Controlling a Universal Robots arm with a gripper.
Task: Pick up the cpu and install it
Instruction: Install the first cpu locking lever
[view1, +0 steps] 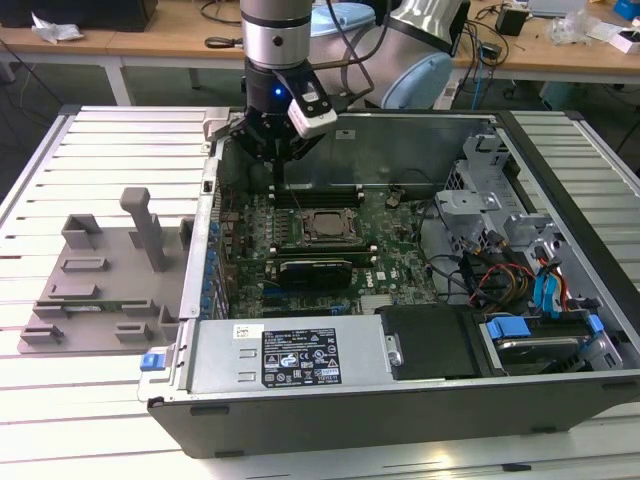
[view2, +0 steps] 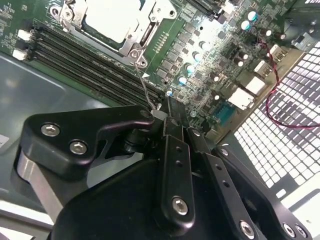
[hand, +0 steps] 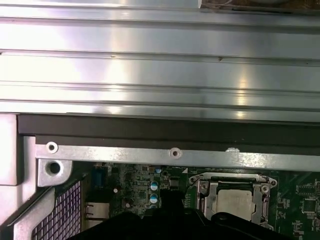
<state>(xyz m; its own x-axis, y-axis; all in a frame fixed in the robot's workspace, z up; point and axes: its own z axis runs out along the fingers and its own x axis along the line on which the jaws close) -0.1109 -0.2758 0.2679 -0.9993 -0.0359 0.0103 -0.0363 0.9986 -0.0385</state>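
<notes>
Silver-grey, the cpu (view1: 325, 224) sits seated in the socket frame (view1: 325, 228) on the green motherboard (view1: 400, 265). The gripper (view1: 277, 160) hovers above the motherboard's rear edge, beyond the cpu (view2: 111, 21), its fingers (view2: 170, 125) pressed together, holding nothing. The grey fixture tray (view1: 100, 285) lies outside the case, well apart from the motherboard.

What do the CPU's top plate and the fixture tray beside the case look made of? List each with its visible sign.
Small square silver-grey cpu: top plate looks like matte metal, pale with a soft sheen.
Grey moulded fixture tray: probably plastic; dull, uniform grey with no glints.
</notes>
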